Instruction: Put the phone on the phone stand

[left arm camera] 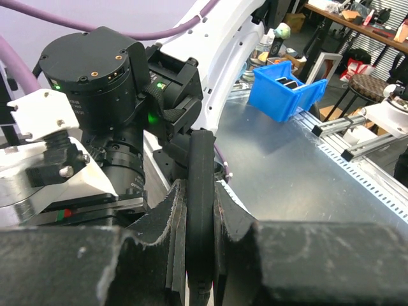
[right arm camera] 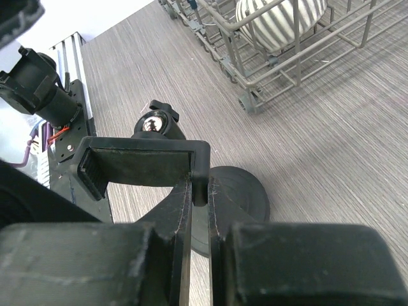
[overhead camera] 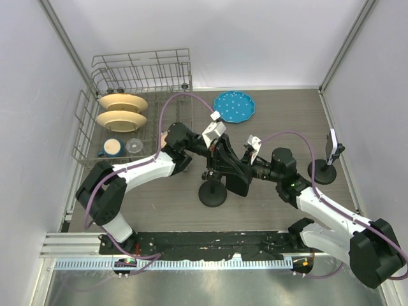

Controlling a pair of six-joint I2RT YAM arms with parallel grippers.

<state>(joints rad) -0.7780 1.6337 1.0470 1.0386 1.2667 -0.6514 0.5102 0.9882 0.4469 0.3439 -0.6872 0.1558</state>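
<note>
Phone (left arm camera: pixel 199 210), thin, black, edge-on, is clamped in left jaws; right jaws pinch the stand's cradle (right arm camera: pixel 137 159).

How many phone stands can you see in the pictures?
2. The middle stand is in the centre of the top view. The right stand is far over on the right, with a phone on it. More could be hidden, but I see none.

A grey wood-grain tabletop (overhead camera: pixel 287 121) is boxed in on three sides by plain white wall panels (overhead camera: pixel 255 38), joined at aluminium corner posts (overhead camera: pixel 347 41). A brushed-metal bench (overhead camera: pixel 210 290) runs along the near edge. The light is soft and even. The left wrist view shows a blue bin (left arm camera: pixel 280 95) on that bench, with a cluttered workshop beyond.
</note>
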